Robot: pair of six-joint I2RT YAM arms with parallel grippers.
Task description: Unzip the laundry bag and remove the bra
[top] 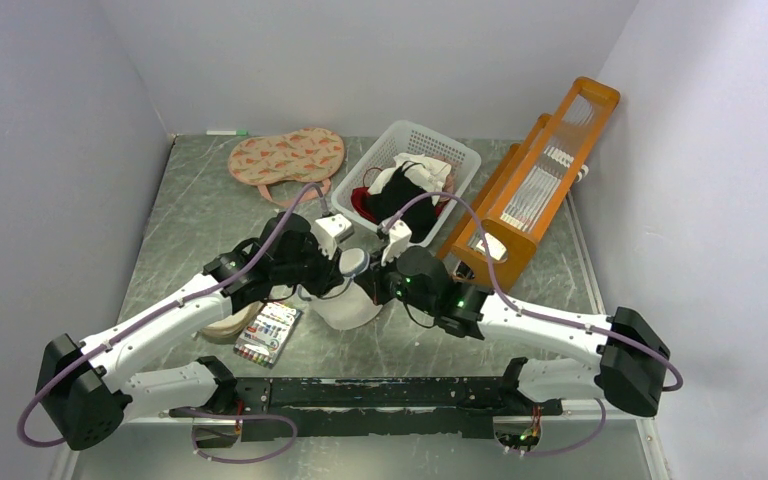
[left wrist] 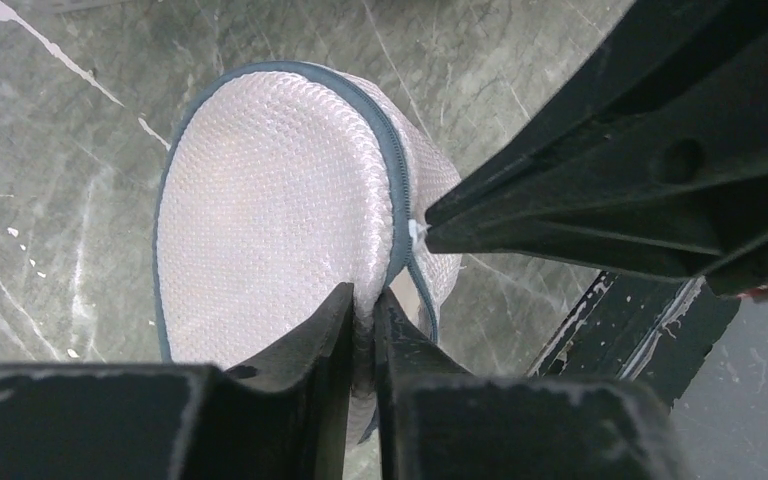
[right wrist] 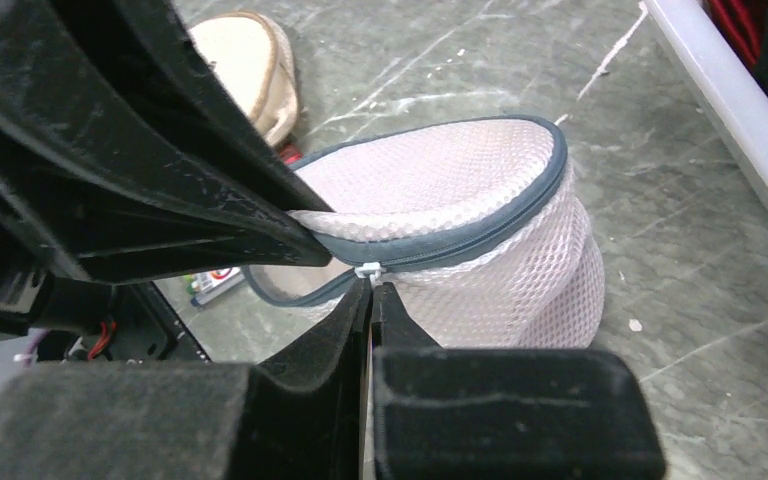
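Marbled bench [top: 190, 220]: left hand [left wrist: 363, 298] clamps the laundry bag [left wrist: 260, 210]; right hand [right wrist: 370, 292], at 3 o'clock, nips its zipper pull [right wrist: 368, 270], which may slip.

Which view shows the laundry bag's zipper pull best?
Right wrist: the white zipper pull sits on the laundry bag's grey rim, at the right gripper's tips. Left wrist shows a small speck of it; top external hides it behind the arms.

Top view: left arm [top: 160, 325] and right arm [top: 540, 320] cover part of the laundry bag [top: 345, 310]. Mesh conceals its contents in both wrist views. Beige pouch [top: 226, 326] partly under left arm. Basket [right wrist: 725, 105] cut by frame edge.
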